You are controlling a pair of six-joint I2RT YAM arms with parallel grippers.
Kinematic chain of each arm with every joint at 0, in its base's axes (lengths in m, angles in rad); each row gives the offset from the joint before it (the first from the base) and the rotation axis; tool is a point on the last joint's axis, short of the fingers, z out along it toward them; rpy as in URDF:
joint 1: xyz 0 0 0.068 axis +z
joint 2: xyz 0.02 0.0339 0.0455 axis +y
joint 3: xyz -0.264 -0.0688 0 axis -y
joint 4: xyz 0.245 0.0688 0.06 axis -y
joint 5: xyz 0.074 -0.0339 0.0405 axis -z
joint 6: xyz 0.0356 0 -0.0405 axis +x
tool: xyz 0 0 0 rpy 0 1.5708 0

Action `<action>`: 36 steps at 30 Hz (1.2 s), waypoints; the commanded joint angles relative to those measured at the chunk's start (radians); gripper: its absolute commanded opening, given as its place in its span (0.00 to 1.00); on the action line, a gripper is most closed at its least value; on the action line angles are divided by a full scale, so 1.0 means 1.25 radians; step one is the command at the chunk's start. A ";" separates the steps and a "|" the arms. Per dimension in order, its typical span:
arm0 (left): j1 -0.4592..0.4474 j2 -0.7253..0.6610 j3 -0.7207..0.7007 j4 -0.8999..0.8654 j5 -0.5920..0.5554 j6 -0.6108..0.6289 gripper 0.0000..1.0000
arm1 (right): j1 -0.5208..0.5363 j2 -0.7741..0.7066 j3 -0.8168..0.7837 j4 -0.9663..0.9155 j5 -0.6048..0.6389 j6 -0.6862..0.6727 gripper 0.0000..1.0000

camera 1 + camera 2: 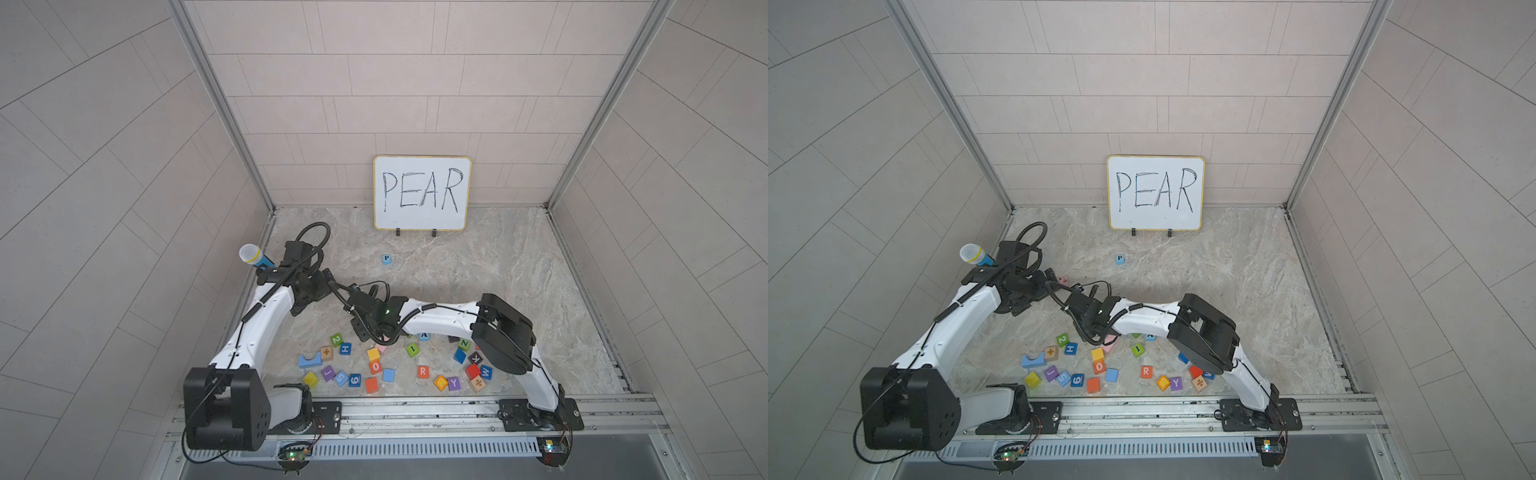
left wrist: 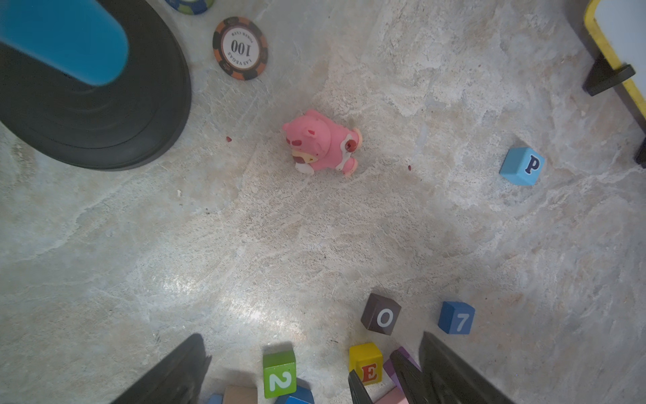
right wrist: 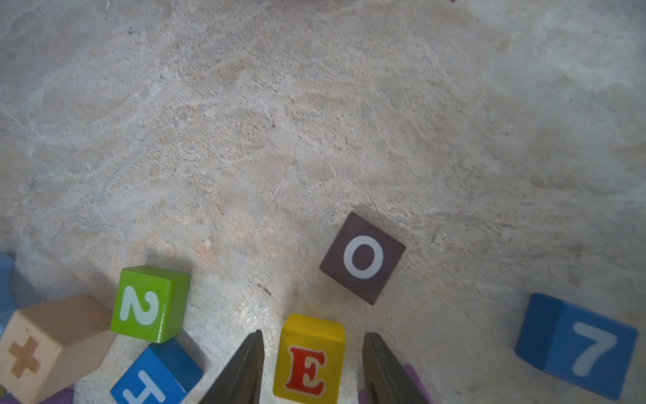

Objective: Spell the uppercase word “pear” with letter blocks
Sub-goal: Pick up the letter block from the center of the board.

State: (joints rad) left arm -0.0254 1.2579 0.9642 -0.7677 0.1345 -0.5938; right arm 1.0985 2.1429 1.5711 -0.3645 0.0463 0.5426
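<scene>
The yellow block with the red E (image 3: 309, 360) stands between the fingers of my right gripper (image 3: 313, 333). The jaws are open, with a gap showing on each side of the block. In the left wrist view the E block (image 2: 365, 365) shows with those same dark fingers beside it. The light-blue P block (image 1: 386, 259) stands alone towards the back, before the whiteboard. The light-blue A block (image 1: 424, 335) peeks out under my right forearm. The orange R block (image 1: 422, 371) lies near the front. My left gripper (image 2: 311, 335) hangs open and empty above the floor.
A whiteboard reading PEAR (image 1: 422, 193) leans on the back wall. A pink toy figure (image 2: 323, 145), a poker chip (image 2: 240, 48) and a microphone on a black base (image 1: 251, 254) lie at the left. A green 2 cube (image 3: 148, 302), a dark 0 cube (image 3: 363, 257) and a blue 7 cube (image 3: 576, 344) stand round the E.
</scene>
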 commanded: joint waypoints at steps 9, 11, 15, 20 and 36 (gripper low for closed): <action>0.004 0.005 0.000 0.009 0.004 0.003 0.98 | -0.004 0.031 0.009 -0.021 -0.007 0.008 0.43; 0.004 0.005 0.002 0.010 0.005 0.003 0.98 | -0.004 0.030 0.010 -0.022 -0.008 0.008 0.41; 0.006 0.005 0.002 0.011 0.006 0.003 0.98 | -0.004 0.032 0.013 -0.021 -0.013 0.005 0.36; 0.004 0.005 0.003 0.011 0.005 0.003 0.98 | -0.004 0.027 0.013 -0.024 -0.010 0.008 0.34; 0.004 -0.007 0.022 0.013 0.014 0.003 0.98 | -0.007 -0.009 0.046 -0.057 0.010 0.002 0.33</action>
State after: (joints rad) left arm -0.0246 1.2621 0.9646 -0.7452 0.1501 -0.5941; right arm 1.0950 2.1654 1.6039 -0.4023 0.0315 0.5423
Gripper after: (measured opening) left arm 0.983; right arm 0.335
